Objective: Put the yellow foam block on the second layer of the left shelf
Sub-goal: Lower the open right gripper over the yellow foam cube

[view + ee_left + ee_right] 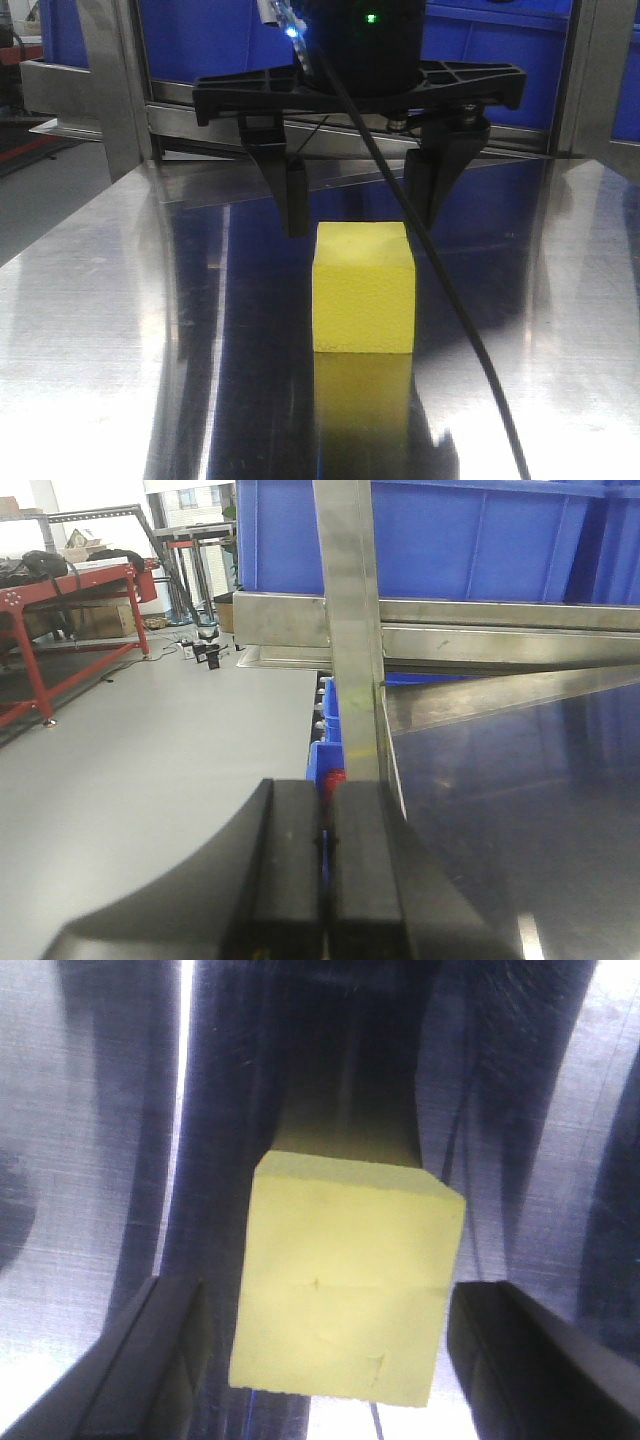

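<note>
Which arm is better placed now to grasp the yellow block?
Right. The right gripper is open, one finger on each side of the block, not touching. The left gripper is shut, faces a shelf post, and its view shows no block.

The right gripper [358, 220] is matte black with a ribbed crossbar [240, 88] and a black cable [440, 290] (a small green light [371, 18] glows above); the left gripper [327, 800] is black too.

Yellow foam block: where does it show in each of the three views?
Front view: the yellow foam block stands at centre on the metal table, just below the open right gripper.
Left wrist view: not in it.
Right wrist view: centre, flanked by the right gripper's fingers.
Shared landmark: the shiny metal table.
</note>
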You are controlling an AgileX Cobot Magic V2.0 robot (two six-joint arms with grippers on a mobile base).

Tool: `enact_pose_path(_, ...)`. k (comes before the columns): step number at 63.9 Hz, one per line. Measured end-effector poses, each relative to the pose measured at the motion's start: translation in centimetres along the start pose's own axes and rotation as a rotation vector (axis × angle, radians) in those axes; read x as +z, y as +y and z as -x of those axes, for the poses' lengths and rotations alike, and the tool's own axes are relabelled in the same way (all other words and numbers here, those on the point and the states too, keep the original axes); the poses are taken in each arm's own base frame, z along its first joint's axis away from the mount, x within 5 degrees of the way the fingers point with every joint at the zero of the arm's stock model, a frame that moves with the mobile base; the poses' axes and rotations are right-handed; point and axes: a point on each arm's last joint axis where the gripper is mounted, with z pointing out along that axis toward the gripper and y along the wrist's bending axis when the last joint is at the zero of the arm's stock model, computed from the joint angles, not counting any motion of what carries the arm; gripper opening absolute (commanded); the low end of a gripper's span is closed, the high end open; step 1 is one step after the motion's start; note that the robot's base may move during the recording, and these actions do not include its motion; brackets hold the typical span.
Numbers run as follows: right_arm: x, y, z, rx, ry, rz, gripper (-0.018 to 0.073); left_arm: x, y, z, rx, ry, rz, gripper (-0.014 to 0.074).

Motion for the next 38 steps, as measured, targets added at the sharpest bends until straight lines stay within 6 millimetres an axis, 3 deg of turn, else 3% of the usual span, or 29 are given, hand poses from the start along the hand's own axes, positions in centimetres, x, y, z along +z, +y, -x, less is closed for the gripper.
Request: enact_pose_path(38, 0.34, -0.18, -0.09, 0.036, 0.001, -0.008, 0.0599, 0.00, 0.00, 0.00, 0.000, 0.000, 0.000, 0.0137)
